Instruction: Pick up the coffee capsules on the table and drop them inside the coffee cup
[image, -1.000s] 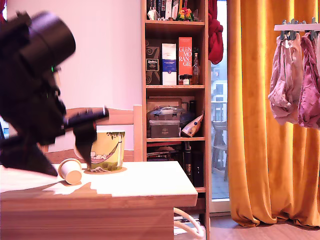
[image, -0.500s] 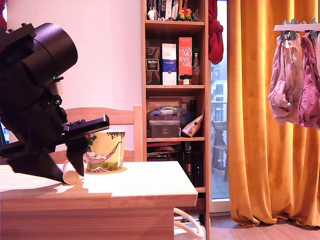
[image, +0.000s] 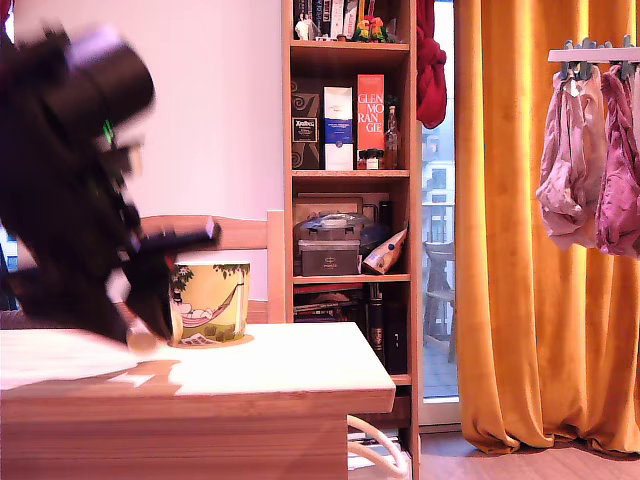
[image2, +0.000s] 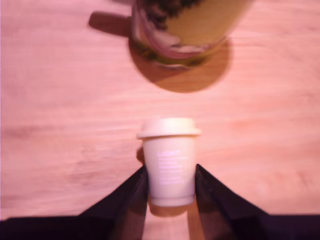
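Your fingers (image2: 171, 187) are clamped on the coffee capsule (image2: 170, 160), one dark finger against each side of its tapered body near the bottom centre of the wrist frame. Beyond it, the table (image2: 60, 100) runs up to the coffee cup (image2: 187, 27) at the top edge, well apart from the capsule.
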